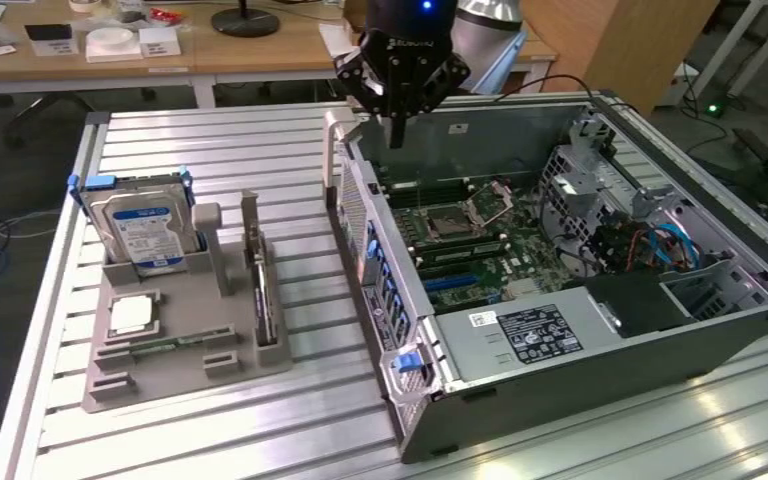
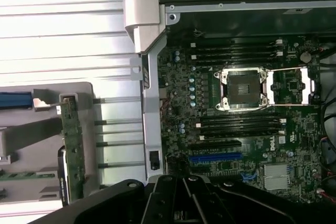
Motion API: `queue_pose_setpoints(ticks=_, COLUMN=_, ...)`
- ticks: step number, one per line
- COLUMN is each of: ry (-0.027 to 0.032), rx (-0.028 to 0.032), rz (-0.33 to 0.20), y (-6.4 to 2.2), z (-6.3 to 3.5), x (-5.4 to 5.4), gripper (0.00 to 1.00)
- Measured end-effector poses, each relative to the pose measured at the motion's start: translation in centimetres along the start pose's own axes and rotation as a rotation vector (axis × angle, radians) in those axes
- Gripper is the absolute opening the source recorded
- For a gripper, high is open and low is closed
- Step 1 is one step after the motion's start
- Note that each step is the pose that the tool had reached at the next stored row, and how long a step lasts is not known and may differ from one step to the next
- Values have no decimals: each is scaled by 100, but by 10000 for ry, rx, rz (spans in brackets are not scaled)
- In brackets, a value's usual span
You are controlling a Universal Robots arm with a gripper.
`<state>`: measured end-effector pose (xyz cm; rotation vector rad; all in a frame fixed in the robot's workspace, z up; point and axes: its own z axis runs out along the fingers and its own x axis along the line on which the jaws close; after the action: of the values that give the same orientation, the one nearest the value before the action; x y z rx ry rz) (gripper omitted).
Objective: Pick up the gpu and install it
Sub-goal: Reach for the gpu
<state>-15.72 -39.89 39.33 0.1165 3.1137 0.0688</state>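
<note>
Beside the dark grey computer case (image 1: 598, 350), a pale grey holder (image 1: 224, 300) carries the green-edged gpu (image 2: 71, 145) and a silver hard drive (image 1: 144, 230) labelled blue-white; above the case, a black end effector (image 1: 395, 135).

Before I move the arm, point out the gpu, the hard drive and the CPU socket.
gpu (image 1: 267, 300), exterior view, top edge of the upright card.
hard drive (image 1: 144, 228), exterior view, on its blue-white label.
CPU socket (image 2: 244, 88), wrist view, middle of its dark square.
</note>
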Motion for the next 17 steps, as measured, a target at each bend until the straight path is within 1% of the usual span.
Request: queue_pose_setpoints(ticks=17, ry=0, rx=0, rz=0, y=-29, z=-9, x=363, gripper=10)
